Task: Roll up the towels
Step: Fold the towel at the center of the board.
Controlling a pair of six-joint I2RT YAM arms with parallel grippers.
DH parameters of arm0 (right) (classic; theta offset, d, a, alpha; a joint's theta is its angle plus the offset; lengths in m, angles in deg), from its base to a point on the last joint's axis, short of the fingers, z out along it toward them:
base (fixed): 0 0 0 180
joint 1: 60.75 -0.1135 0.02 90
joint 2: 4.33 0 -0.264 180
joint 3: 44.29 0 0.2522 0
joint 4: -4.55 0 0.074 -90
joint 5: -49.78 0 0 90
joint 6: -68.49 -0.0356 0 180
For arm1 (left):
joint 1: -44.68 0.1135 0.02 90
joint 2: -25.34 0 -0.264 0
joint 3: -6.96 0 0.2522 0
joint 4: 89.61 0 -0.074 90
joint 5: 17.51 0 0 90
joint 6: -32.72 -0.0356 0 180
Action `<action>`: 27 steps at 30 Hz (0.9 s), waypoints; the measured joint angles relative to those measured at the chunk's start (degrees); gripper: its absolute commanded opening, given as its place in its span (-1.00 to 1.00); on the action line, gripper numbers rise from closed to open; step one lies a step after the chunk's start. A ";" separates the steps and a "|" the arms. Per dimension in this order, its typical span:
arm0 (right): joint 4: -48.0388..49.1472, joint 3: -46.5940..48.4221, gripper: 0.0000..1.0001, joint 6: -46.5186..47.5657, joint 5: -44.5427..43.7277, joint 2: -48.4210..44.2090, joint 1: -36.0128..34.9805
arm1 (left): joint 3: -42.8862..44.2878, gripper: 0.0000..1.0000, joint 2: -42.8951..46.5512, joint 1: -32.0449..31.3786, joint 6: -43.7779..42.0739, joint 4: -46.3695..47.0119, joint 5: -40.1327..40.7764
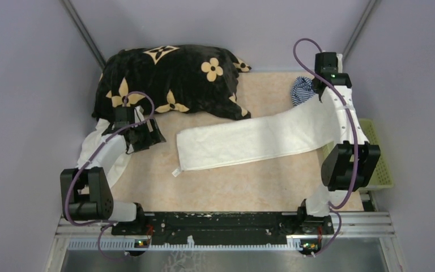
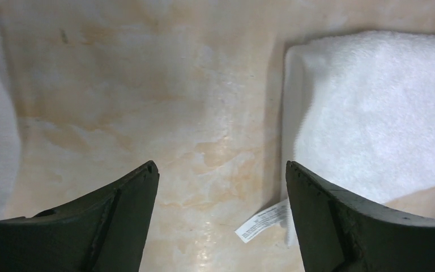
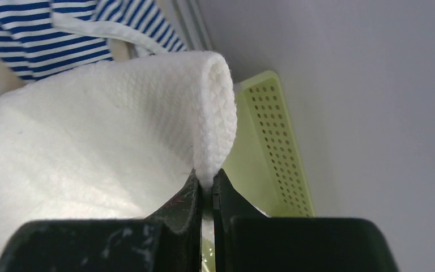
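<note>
In the overhead view, the long white terry-cloth towel [image 1: 249, 139] lies across the centre of the tan mottled table surface [image 1: 232, 187], running from a squared end at centre-left up to the upper right of the frame. A small white care label [image 2: 263, 221] projects from the lower corner of that squared end.

The right gripper [image 3: 207, 192] sits in the upper right of the overhead view, above the far end of the towel. Its jaws are pressed together on a folded edge of the towel, which bulges in a loop above the fingertips in the right wrist view. The right arm extends from its base at the lower right, with the elbow raised at right-centre and the forearm angled toward the top of the frame.

The left gripper [image 2: 221, 187] hangs over bare table at centre-left, just beside the towel's squared end. Its jaws are spread wide with nothing between them. The left arm bends from its base at the lower left, with the forearm reaching toward the frame centre.

A second white terry-cloth towel [image 1: 93, 147] lies partly under the left forearm at the left edge. A black pillow with tan flowers [image 1: 170, 79] occupies the upper left. A blue-and-white striped garment [image 1: 302, 90] lies at the upper right, and a pale green perforated basket [image 1: 380, 156] stands at the right edge.
</note>
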 measured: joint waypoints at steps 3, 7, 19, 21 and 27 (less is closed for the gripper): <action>-0.66 0.94 -1.00 1.07 2.67 0.37 -3.63 | 0.00 0.69 -0.52 -1.79 1.60 0.83 -2.60; -3.89 3.56 -1.00 0.07 9.38 2.62 -9.55 | 0.00 0.64 -3.32 -4.50 3.96 3.17 -5.25; -11.89 8.98 -1.00 -10.03 27.21 8.90 -30.88 | -1.90 -0.01 -11.30 -8.63 8.44 10.16 -9.73; -11.43 10.43 -1.00 -12.70 29.46 10.60 -34.18 | -2.45 -0.11 -11.85 -8.74 8.94 11.45 -10.29; -8.81 13.55 -1.00 -21.09 35.65 16.37 -40.17 | -4.09 -0.30 -12.59 -8.87 9.86 14.56 -12.50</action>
